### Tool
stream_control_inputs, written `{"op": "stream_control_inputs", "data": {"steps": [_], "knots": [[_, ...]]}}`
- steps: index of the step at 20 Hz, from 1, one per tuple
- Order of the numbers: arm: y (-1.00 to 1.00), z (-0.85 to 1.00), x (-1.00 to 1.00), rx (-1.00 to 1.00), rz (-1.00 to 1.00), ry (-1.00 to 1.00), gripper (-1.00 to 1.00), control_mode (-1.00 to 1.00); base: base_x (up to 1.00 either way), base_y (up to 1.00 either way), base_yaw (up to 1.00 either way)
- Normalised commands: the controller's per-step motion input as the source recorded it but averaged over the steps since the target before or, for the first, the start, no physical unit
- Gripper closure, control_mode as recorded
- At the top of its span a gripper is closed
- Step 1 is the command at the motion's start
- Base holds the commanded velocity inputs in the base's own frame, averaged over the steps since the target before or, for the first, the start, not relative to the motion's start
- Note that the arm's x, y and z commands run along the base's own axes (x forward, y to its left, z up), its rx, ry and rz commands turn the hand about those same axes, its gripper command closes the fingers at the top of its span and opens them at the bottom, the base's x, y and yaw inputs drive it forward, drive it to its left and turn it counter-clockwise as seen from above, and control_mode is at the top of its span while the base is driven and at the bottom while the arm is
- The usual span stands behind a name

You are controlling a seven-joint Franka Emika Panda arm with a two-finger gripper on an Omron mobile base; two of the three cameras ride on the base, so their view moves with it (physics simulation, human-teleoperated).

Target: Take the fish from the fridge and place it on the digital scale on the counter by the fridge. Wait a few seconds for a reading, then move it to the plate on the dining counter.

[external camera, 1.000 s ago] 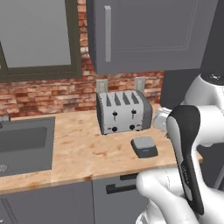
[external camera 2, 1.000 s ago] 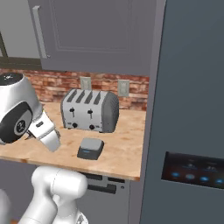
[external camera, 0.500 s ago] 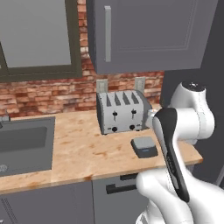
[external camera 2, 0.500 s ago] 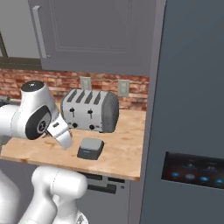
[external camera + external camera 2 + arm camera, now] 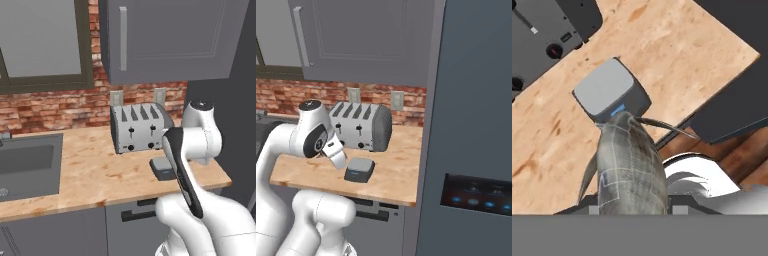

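Tabletop (image 5: 90,170): light wood-grain worktop over grey cabinets; you see its front edge running along below the digital scale (image 5: 359,169), and its right end stopping at the fridge (image 5: 471,125). Open room: a broad bare stretch of tabletop lies left of the scale toward the sink (image 5: 25,162); less room lies behind the scale, where the toaster (image 5: 363,126) stands near it but apart.

Digital scale: dark grey slab, nothing resting on it, its blue display at the front edge, close to the tabletop's front edge and just left of the fridge.

Fish (image 5: 629,167): in the hand view you see it clamped in the hand, above the tabletop. Its long axis runs from the hand toward the scale, the far end overlapping the scale's display edge in that view; thin fins splay out to either side. Whether it touches the scale you cannot tell.

Hand (image 5: 336,155): closed on the fish, hanging just left of the scale.

Change: against the frames a second earlier, the arm has swung from well left of the scale to right beside it; scale and toaster have not moved.
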Motion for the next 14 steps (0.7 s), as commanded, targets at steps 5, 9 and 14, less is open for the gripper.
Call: {"op": "stream_control_inputs", "data": {"steps": [5, 9, 14], "knots": [[-0.01, -0.44, 0.24, -0.05, -0.04, -0.01, 1.00, -1.00, 0.00, 0.00, 0.00], [-0.04, -0.36, 0.25, -0.05, -0.03, -0.02, 1.00, -1.00, 0.00, 0.00, 0.00], [-0.13, -0.29, 0.32, -0.03, -0.01, 0.00, 1.00, -1.00, 0.00, 0.00, 0.00]]}}
